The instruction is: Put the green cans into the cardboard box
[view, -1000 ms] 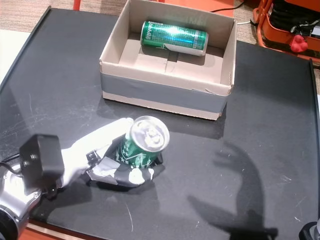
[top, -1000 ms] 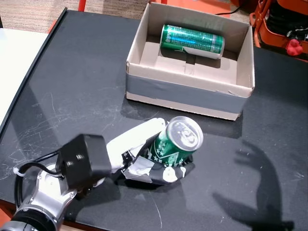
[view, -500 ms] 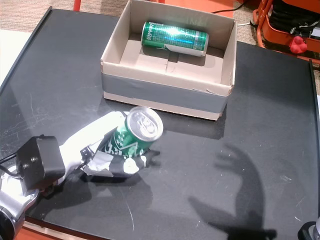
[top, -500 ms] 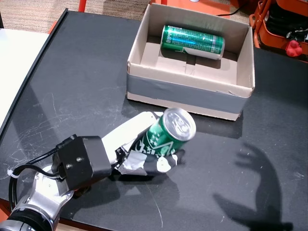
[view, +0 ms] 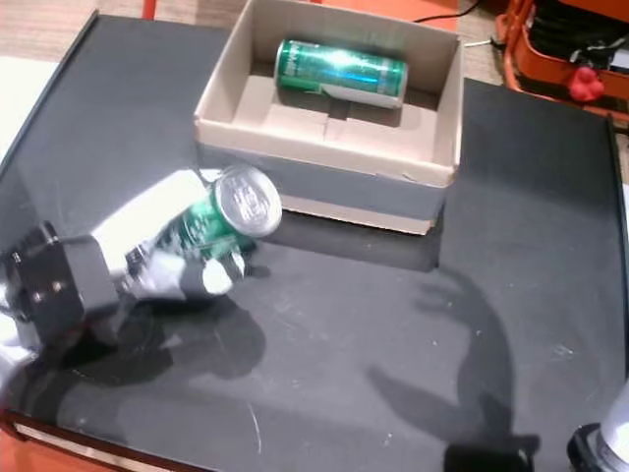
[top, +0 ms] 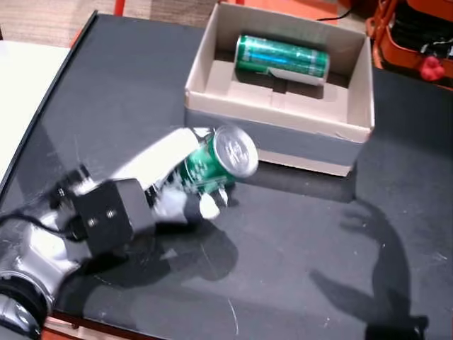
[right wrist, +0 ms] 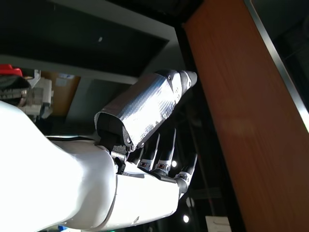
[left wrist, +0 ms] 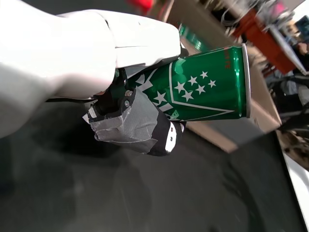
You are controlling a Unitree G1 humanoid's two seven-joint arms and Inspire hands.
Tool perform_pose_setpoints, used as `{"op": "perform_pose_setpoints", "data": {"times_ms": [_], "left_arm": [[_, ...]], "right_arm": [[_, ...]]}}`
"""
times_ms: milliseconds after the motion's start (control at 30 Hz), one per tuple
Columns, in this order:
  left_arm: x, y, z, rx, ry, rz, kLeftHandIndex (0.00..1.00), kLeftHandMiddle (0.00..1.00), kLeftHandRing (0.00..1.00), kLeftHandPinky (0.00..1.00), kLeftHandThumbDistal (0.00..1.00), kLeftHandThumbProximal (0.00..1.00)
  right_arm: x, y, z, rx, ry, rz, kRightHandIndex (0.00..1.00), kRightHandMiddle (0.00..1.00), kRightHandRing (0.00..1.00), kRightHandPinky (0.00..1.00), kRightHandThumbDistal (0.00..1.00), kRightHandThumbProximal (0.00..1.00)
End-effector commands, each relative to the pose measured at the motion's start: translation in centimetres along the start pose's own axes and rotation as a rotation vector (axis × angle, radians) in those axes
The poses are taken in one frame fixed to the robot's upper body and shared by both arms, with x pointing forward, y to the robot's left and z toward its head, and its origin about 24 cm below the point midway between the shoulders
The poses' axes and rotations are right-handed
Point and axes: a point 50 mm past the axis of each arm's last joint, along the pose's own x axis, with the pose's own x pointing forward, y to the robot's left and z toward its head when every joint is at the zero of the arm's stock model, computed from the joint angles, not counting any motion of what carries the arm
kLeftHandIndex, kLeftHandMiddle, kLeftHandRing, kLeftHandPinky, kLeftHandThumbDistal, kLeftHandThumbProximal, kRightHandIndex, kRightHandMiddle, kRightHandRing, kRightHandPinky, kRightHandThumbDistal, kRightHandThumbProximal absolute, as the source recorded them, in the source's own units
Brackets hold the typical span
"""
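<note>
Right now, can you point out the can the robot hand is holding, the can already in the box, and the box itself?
Held can [top: 212, 161], head view, green side.
Boxed can [top: 282, 59], head view, middle of its side.
Cardboard box [top: 276, 136], head view, grey-taped front wall.

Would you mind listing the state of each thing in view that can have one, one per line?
Left hand: shut on a green can, lifted off the table.
Held can: tilted over, its top towards the box, still outside it.
Second can: lying on its side inside the box.
Cardboard box: open-topped, on the black table.
Right hand: open, holding nothing.
</note>
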Motion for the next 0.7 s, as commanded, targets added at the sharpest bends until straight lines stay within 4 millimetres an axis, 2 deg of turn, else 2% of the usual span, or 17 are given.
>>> {"op": "perform_pose_setpoints", "data": {"times_ms": [0,167,200,267,333,367,400,467,533,600,667], "left_arm": [[0.5,1.9,1.0,0.08,-0.051,0.026,0.54,0.71,0.87,0.73,0.1,0.0],[1.1,5.9,2.9,0.222,-0.105,0.093,0.48,0.65,0.81,0.69,0.14,0.0],[1.4,7.0,3.6,0.265,-0.124,0.11,0.45,0.61,0.76,0.66,0.18,0.0],[1.8,9.1,5.2,0.346,-0.166,0.15,0.39,0.53,0.66,0.59,0.17,0.0],[2.0,10.9,7.0,0.399,-0.236,0.209,0.28,0.44,0.58,0.51,0.24,0.0],[2.2,11.7,7.8,0.429,-0.264,0.241,0.2,0.37,0.54,0.48,0.27,0.0],[2.3,12.6,8.9,0.468,-0.299,0.278,0.12,0.3,0.48,0.44,0.27,0.0],[2.4,14.4,11.2,0.516,-0.385,0.363,0.05,0.23,0.42,0.37,0.28,0.0],[2.4,15.8,13.3,0.528,-0.467,0.438,0.02,0.21,0.42,0.35,0.28,0.0],[2.4,16.8,15.1,0.508,-0.532,0.479,0.0,0.18,0.46,0.38,0.29,0.0],[2.5,17.2,16.4,0.503,-0.587,0.495,0.0,0.18,0.5,0.4,0.33,0.0]], "right_arm": [[-0.4,0.3,-0.6,0.016,-0.004,-0.034,0.75,0.63,0.61,0.81,1.0,0.74],[-0.2,0.4,-1.6,0.023,-0.001,-0.018,0.77,0.63,0.62,0.8,1.0,0.8],[-0.2,0.6,-1.8,0.026,-0.002,-0.014,0.76,0.63,0.62,0.8,1.0,0.8],[-0.1,0.7,-2.2,0.029,0.0,-0.008,0.77,0.64,0.63,0.8,1.0,0.79],[-0.1,0.9,-2.5,0.029,0.005,-0.012,0.78,0.64,0.62,0.8,1.0,0.79],[-0.1,1.0,-2.7,0.032,0.008,-0.016,0.8,0.64,0.62,0.8,1.0,0.79],[0.0,1.1,-2.9,0.042,0.011,-0.019,0.8,0.65,0.63,0.8,1.0,0.78],[0.0,1.3,-3.2,0.07,0.016,-0.006,0.81,0.66,0.64,0.81,1.0,0.75],[0.1,1.5,-3.4,0.075,0.02,0.009,0.83,0.66,0.65,0.81,1.0,0.77],[0.1,1.7,-3.7,0.063,0.017,0.013,0.84,0.65,0.64,0.81,1.0,0.79],[0.2,2.0,-4.0,0.056,0.01,0.007,0.81,0.64,0.63,0.8,1.0,0.8]]}}
